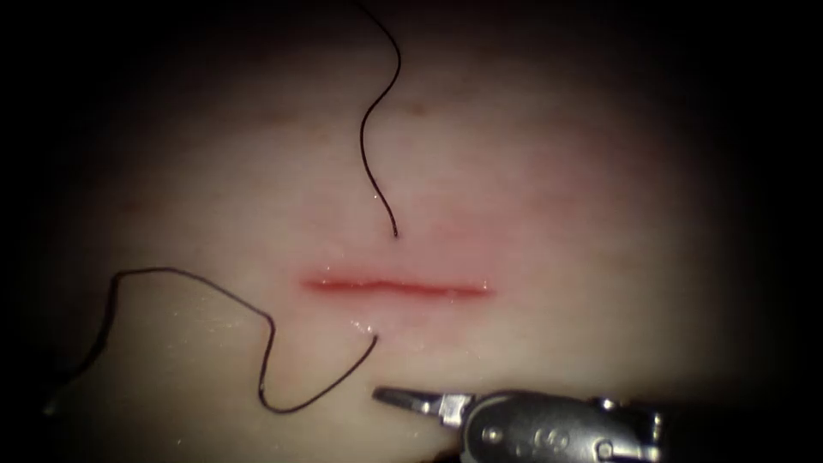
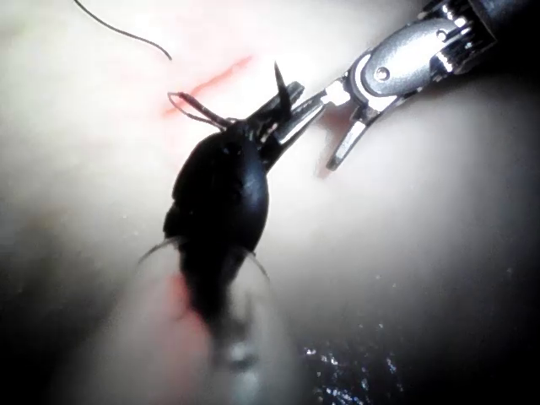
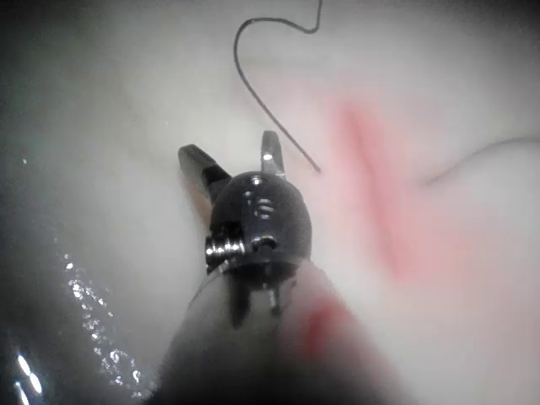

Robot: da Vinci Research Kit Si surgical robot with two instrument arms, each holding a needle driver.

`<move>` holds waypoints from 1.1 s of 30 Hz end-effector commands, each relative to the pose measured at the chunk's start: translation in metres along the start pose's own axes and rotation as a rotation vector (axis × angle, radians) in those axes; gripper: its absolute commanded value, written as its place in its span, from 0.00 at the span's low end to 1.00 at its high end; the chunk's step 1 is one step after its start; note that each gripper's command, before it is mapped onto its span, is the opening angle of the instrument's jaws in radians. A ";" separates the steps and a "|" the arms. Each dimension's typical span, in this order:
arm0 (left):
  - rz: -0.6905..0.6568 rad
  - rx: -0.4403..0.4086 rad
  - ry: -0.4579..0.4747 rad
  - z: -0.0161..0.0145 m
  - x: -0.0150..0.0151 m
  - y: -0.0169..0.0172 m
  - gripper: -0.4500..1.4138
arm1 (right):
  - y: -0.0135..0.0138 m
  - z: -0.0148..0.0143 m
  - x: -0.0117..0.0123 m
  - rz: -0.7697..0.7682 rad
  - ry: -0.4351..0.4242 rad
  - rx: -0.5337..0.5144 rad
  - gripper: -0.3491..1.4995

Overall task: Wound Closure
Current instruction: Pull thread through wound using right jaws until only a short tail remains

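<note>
Right hand (image 3: 229,152) is resting released, grasping nothing, just beside the cut (image 1: 399,286) in the tissue (image 1: 557,214); thread (image 1: 266,360) is lying above and below the cut. Left hand's (image 2: 283,97) grasp cannot be told.

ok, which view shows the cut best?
Endoscope view: the cut lies whole, end to end. Left wrist view shows a short part; right wrist view a red streak beside the open, empty right hand.

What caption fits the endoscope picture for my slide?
The right tool, open and empty, sits below the cut in the tissue, with thread above and below.
</note>
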 end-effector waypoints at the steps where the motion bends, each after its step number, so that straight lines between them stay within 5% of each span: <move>1: -0.003 0.019 0.004 0.0000 -0.0007 -0.0002 0.00 | 0.0004 0.0010 -0.0009 -0.003 0.009 -0.001 0.93; 17: 0.012 0.054 0.010 0.0008 -0.0023 -0.0029 0.00 | 0.0051 0.0063 -0.0046 -0.029 -0.047 0.000 0.86; 19: 0.012 0.055 0.010 0.0010 -0.0025 -0.0032 0.00 | 0.0053 0.0069 -0.0051 -0.017 -0.052 0.028 0.71; 22: 0.012 0.057 0.010 0.0011 -0.0025 -0.0034 0.00 | 0.0055 0.0071 -0.0061 0.021 -0.070 0.109 0.00; 28: 0.025 0.072 0.009 0.0010 -0.0029 -0.0044 0.00 | 0.0051 0.0056 -0.0069 0.104 -0.145 0.124 0.00; 33: 0.041 0.100 0.010 0.0011 -0.0043 -0.0048 0.00 | 0.0011 0.0031 -0.0062 0.138 -0.147 0.174 0.00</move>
